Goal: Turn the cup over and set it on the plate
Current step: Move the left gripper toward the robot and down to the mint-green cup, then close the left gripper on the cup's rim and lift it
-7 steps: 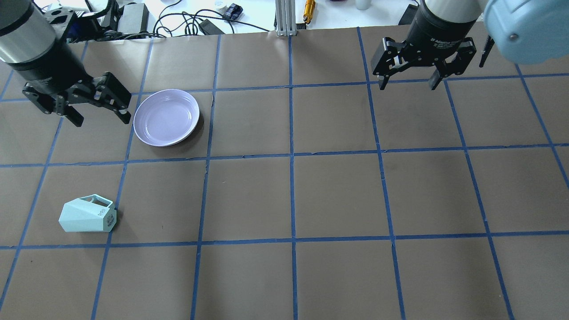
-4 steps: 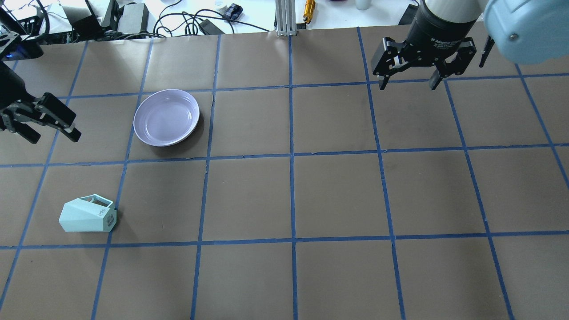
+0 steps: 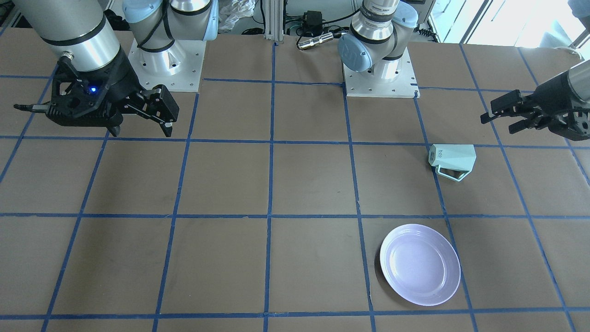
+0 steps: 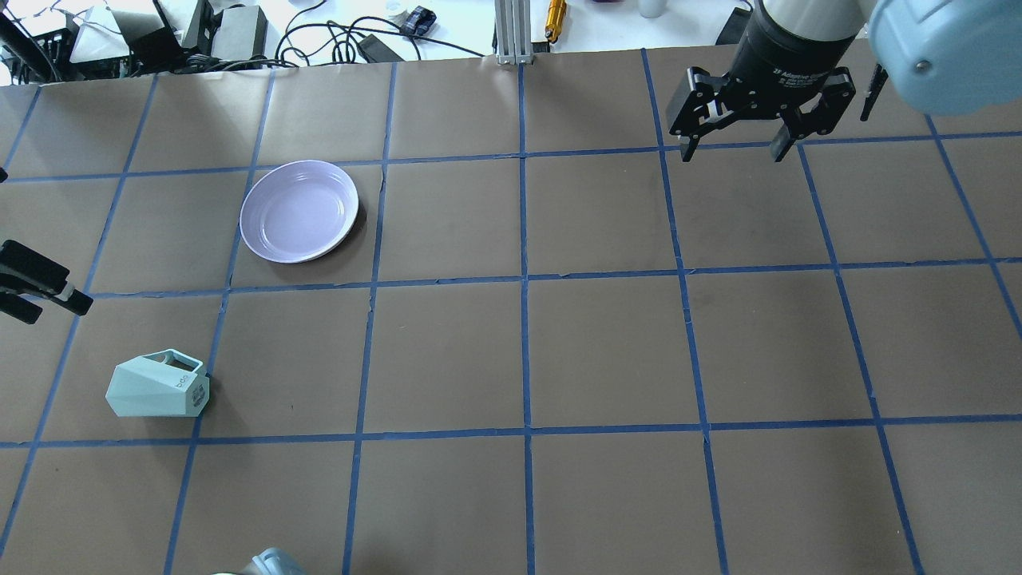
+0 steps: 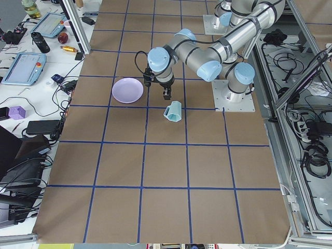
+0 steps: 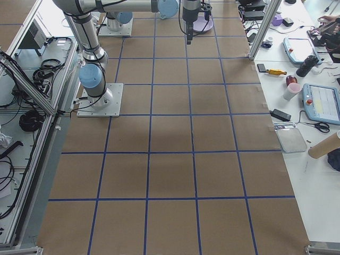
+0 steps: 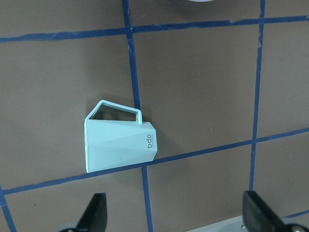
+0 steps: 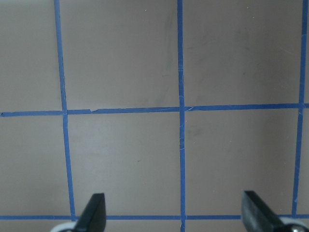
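Cup [image 7: 118, 145]: lies sideways just ahead of left tool [image 7: 176, 212] | jaws spread, empty, set to straddle | right tool [image 4: 733, 148]: spread likewise, idle, well apart

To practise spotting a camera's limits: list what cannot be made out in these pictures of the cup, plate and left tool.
Left tool: overhead view, the left edge cuts it off; only the finger ends show.
Plate: left wrist view, the top edge leaves just a sliver.
Cup: overhead view, its dark lettering is too small to read.
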Robot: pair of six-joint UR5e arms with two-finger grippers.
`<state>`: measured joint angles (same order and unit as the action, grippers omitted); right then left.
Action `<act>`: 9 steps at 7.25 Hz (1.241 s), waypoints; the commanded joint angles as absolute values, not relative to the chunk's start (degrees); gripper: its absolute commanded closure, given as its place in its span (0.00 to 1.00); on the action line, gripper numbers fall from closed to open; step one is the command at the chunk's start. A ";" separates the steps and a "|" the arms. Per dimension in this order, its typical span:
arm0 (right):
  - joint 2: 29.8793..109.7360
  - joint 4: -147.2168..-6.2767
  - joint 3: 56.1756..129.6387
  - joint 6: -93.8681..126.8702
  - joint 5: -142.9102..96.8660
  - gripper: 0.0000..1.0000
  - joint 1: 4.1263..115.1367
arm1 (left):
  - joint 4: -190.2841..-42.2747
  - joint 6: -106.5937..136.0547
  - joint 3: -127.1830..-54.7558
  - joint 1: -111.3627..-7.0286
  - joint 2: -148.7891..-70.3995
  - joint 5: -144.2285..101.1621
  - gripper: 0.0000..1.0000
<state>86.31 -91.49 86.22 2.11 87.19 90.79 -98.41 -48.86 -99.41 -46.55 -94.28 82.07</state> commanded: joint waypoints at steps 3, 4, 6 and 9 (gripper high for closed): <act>86.31 -91.49 86.22 2.11 87.19 0.00 90.79 | -98.53 -58.08 -103.70 -37.38 -102.72 76.13 0.00; 86.31 -91.49 86.22 2.11 87.19 0.00 90.79 | -98.53 -59.40 -103.97 -36.14 -105.27 75.94 0.00; 86.31 -91.58 86.22 2.11 87.19 0.00 90.79 | -98.53 -63.44 -104.24 -35.86 -109.14 75.85 0.00; 86.31 -91.49 86.22 2.11 87.19 0.00 90.79 | -101.69 -68.10 -103.89 -35.86 -113.19 75.76 0.02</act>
